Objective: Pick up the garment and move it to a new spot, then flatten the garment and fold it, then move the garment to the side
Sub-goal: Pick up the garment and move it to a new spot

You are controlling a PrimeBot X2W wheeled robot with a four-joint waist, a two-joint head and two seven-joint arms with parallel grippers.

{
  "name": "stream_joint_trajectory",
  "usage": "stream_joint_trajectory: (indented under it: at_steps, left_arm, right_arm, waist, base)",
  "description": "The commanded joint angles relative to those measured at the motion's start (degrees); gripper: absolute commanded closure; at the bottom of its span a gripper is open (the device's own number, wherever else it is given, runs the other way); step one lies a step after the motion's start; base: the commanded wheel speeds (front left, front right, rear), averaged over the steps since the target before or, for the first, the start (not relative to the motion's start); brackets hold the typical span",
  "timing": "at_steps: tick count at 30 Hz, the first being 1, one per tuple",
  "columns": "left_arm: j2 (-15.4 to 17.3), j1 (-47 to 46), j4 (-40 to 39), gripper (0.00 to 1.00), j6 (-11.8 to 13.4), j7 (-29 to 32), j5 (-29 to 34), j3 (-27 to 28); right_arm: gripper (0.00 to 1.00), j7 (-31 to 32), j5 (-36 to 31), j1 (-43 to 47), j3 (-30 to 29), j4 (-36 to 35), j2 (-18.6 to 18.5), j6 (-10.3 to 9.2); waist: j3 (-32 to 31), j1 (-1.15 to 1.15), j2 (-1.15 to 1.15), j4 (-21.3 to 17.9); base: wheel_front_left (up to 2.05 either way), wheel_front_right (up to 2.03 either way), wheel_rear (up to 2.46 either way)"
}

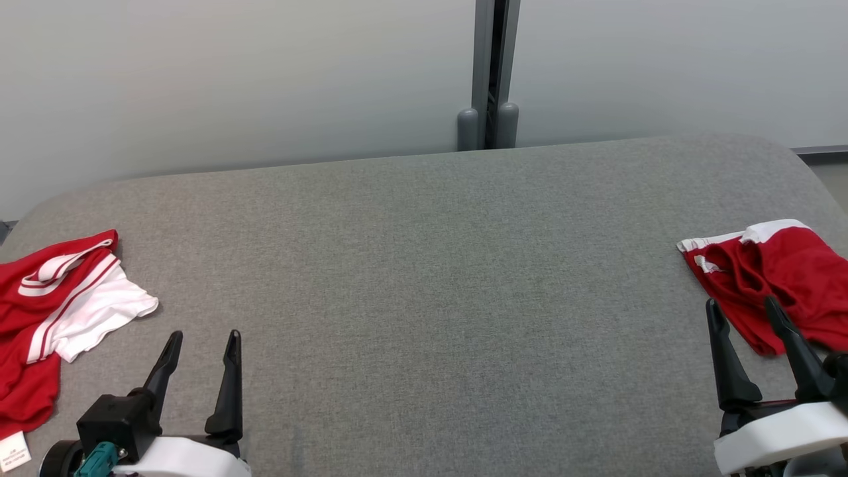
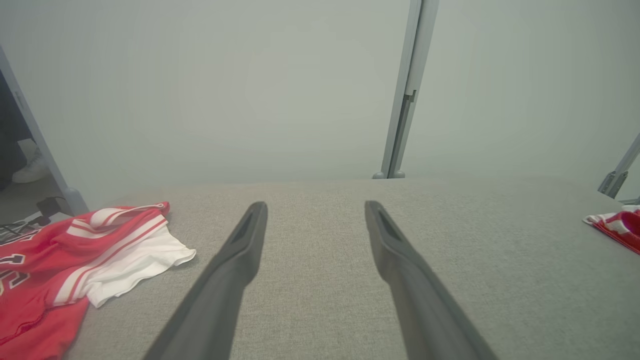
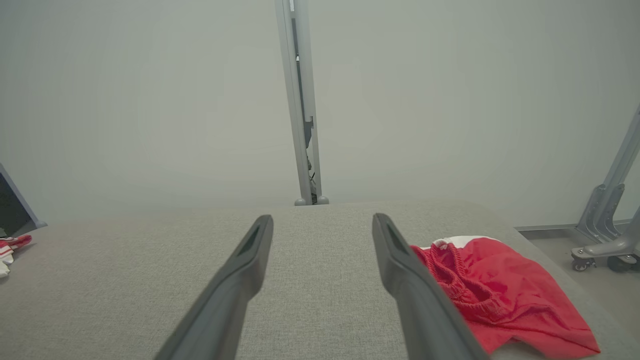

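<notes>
Lying on grey table, jersey, shorts

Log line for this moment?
left gripper open, empty | right gripper open, empty | jersey crumpled, table left | shorts crumpled, table right

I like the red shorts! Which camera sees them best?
The right wrist view: the red shorts lie close and nearly whole, gathered waistband clear. In the head view they run off the right edge; the left wrist view catches just a far corner.
</notes>
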Motion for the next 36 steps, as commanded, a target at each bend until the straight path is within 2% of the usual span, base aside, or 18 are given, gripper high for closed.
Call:
stream_joint_trajectory:
  at_steps: [1, 8, 18, 25, 26, 36]
  left_arm:
    - [0.1, -1.0, 0.2, 0.00, 0.0, -0.2, -0.1, 0.1]
    - [0.0, -2.5, 0.6, 0.00, -0.6, -0.8, -0.3, 0.1]
    - [-0.6, -3.5, 1.6, 0.00, -1.0, -1.9, -1.0, 0.5]
    - [-0.7, -3.6, 1.9, 0.00, -0.7, -2.7, -1.5, 1.1]
    - [-0.4, -4.4, 1.4, 0.00, -0.5, -2.8, -1.3, 1.1]
    - [-0.9, -7.2, 0.3, 0.00, -0.4, -3.9, -1.3, 2.0]
  right_arm:
    - [0.00, -0.1, 0.2, 0.5, -0.1, -0.3, -0.1, -0.04]
    - [0.00, -0.1, 0.8, 0.3, 0.2, -1.1, -0.1, -0.04]
    - [0.00, 0.4, 0.9, -1.3, 2.0, -1.8, -0.1, -0.04]
    - [0.00, 0.4, 1.5, -2.1, 3.9, -0.9, -0.1, -0.04]
    - [0.00, -0.3, 2.1, -1.9, 4.2, 0.0, -0.1, -0.04]
    - [0.00, 0.6, 0.4, -3.1, 4.4, -0.9, -0.1, -0.04]
  waist:
    - [0.0, 0.00, 0.00, 0.5]
    - [0.5, 0.00, 0.00, 4.7]
    - [0.8, 0.00, 0.00, 15.1]
    - [0.6, 0.00, 0.00, 19.7]
    - [0.5, 0.00, 0.00, 22.7]
    - [2.4, 0.00, 0.00, 22.5]
  base:
    - [0.00, 0.00, 0.00]
    - [0.00, 0.00, 0.00]
    - [0.00, 0.00, 0.00]
    - [0.00, 0.00, 0.00]
    - [0.00, 0.00, 0.00]
    - [0.00, 0.00, 0.00]
